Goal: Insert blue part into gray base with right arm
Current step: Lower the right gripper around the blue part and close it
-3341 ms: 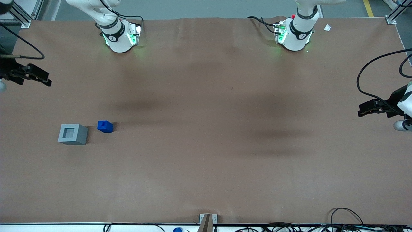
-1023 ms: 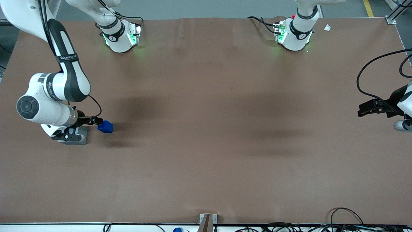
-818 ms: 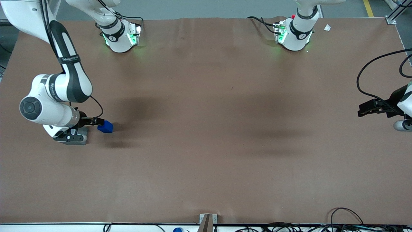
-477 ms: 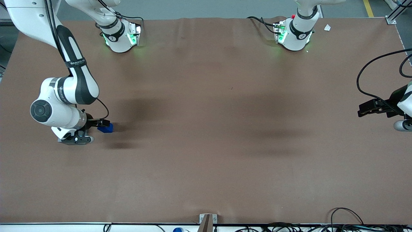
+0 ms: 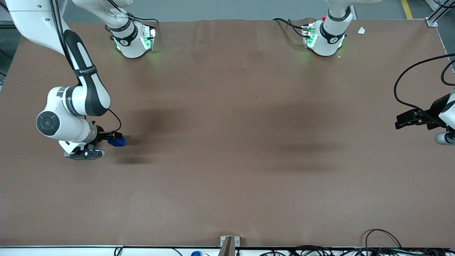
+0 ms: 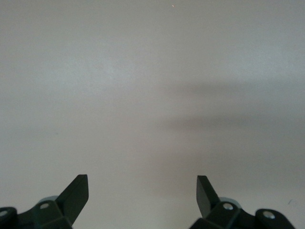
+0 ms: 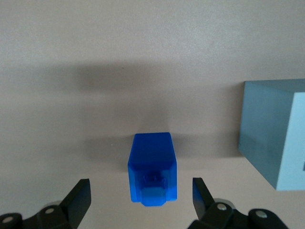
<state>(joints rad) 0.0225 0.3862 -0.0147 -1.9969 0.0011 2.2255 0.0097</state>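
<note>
The blue part (image 5: 118, 142) lies on the brown table, its stud face turned up toward the wrist camera. My right arm (image 5: 71, 110) reaches down over it, and its gripper (image 5: 113, 137) hangs just above the part. In the right wrist view the gripper (image 7: 141, 190) is open, one black finger (image 7: 79, 196) on each side of the blue part (image 7: 151, 162), neither touching it. The gray base (image 7: 275, 129) stands close beside the part. In the front view the wrist hides the base.
Two white arm bases (image 5: 132, 40) (image 5: 325, 37) stand along the table edge farthest from the front camera. The parked gripper (image 5: 418, 119) hangs at the parked arm's end. Cables (image 5: 377, 240) lie at the near edge.
The right arm has swung in over the table and, in the last second, slid toward the blue part, so its open fingers now hang above it. The part has not moved.
</note>
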